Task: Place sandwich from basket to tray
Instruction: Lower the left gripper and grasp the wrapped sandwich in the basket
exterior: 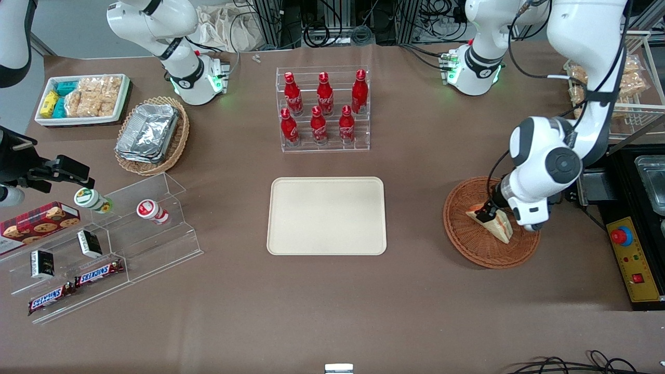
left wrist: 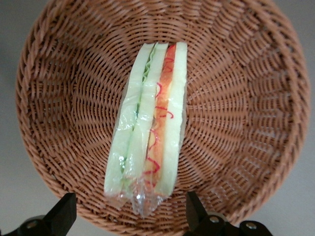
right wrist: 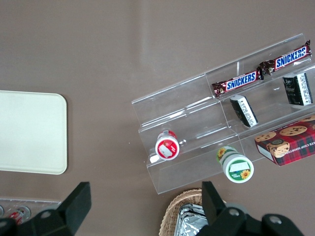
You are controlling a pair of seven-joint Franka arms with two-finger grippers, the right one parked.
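- Gripper (left wrist: 129, 212): I see its fingers spread wide, hovering just above the sandwich (left wrist: 150, 125), gripping nothing.
- Tray (exterior: 326, 215): smooth cream rectangle, rounded corners.
- Sandwich: clear-wrapped wedge lying in the woven wicker basket (left wrist: 236, 123); my arm partly hides it in the front view.

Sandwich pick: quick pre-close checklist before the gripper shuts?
1. Sandwich lies in the basket, on its edge, wrap intact: ok.
2. Gripper open, fingers either side of the sandwich's end: ok.
3. Fingers low enough to grab bread, not just wrap: cannot tell.
4. Nothing else in the basket to snag: ok.
5. Tray bare, ready to receive: ok.
6. Path from basket to tray free of the bottle rack: ok, the rack stands farther from the front camera than the tray.
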